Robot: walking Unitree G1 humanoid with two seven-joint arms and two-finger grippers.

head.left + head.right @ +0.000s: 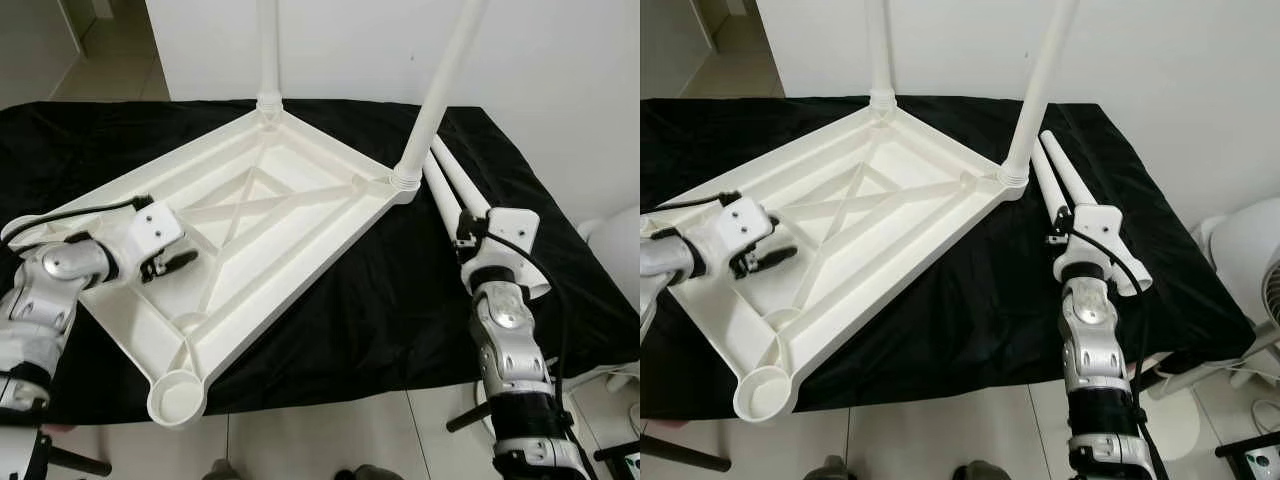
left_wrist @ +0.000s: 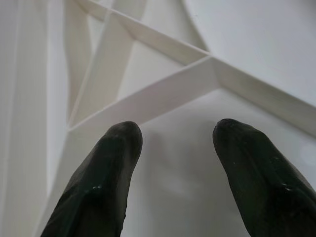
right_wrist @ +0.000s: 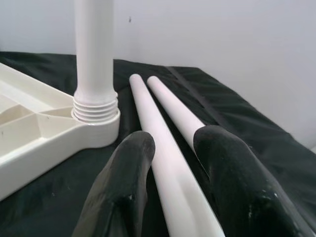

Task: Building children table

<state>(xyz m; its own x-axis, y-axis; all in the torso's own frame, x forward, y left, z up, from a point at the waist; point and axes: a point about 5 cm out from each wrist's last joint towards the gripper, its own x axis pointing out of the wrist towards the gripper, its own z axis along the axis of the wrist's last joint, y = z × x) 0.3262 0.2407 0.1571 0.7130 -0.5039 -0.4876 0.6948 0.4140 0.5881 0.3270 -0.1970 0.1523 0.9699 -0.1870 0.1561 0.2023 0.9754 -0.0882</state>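
A white children's table top lies upside down on a black cloth. Two white legs stand screwed into its corners, one at the far corner and one at the right corner. Two loose legs lie side by side on the cloth to the right. My right gripper hovers over them, its fingers open above the nearer loose leg, which still rests on the cloth. Over the ribbed underside near the left corner, my left gripper hovers open with nothing between its fingers.
An empty round leg socket sits at the table top's near corner, overhanging the cloth's front edge. A white wall runs behind. A white fan stands on the tiled floor at the right.
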